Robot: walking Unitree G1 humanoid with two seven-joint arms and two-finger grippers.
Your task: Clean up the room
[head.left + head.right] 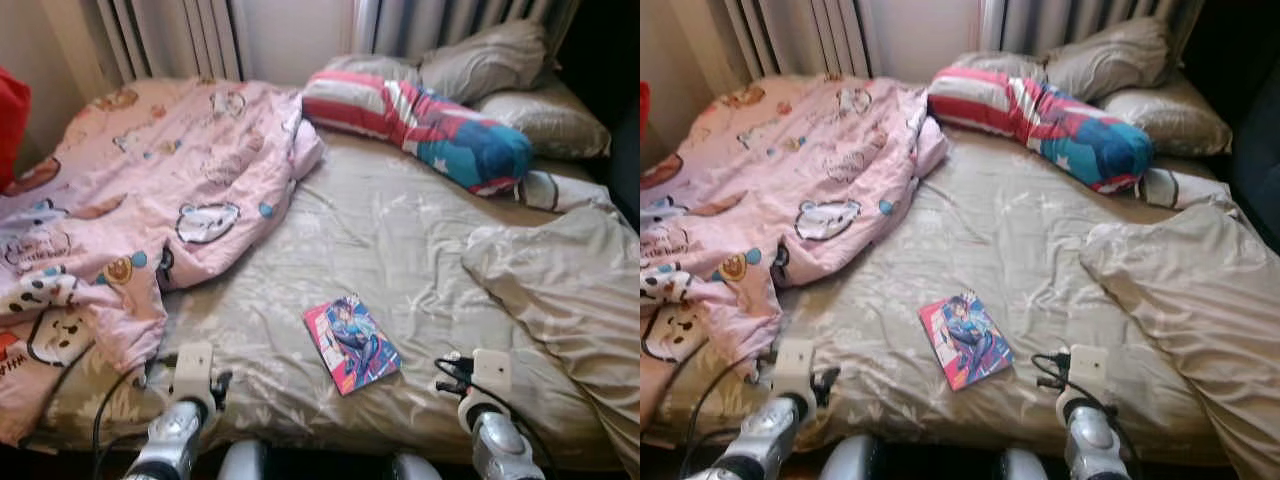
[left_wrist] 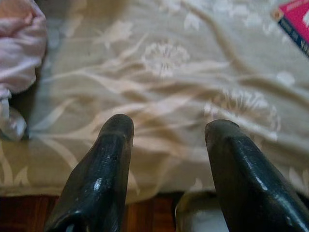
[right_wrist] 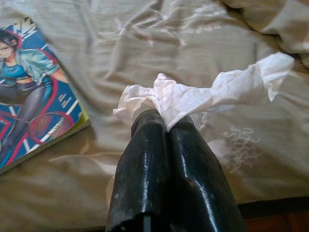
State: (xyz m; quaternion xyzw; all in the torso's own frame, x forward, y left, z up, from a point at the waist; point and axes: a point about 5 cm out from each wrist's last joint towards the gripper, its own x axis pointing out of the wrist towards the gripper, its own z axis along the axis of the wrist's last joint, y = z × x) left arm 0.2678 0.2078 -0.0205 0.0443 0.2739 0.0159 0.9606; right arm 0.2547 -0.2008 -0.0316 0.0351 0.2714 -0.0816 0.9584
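- A bed (image 1: 400,240) with a beige, floral-patterned sheet is seen from its foot edge.
- A crumpled white tissue (image 3: 207,94) is pinched between the closed fingers of the right gripper (image 3: 166,121), just above the sheet near the foot edge of the bed.
- The left gripper (image 2: 166,128) is held over the same edge farther left; its two black fingers (image 2: 108,159) are spread apart and nothing is gripped between them.
- A comic book (image 1: 351,343) with a pink and blue cover is laid flat on the sheet between the two arms, closer to the right gripper and apart from both.
- A pink blanket (image 1: 150,190) printed with cartoon bears is bunched over the left side of the bed, its lower corner hanging toward the left arm.
- A striped red, white and blue bolster (image 1: 420,120) is placed across the head of the bed, in front of grey pillows (image 1: 490,60).
- A rumpled beige duvet (image 1: 570,290) is heaped along the right side.
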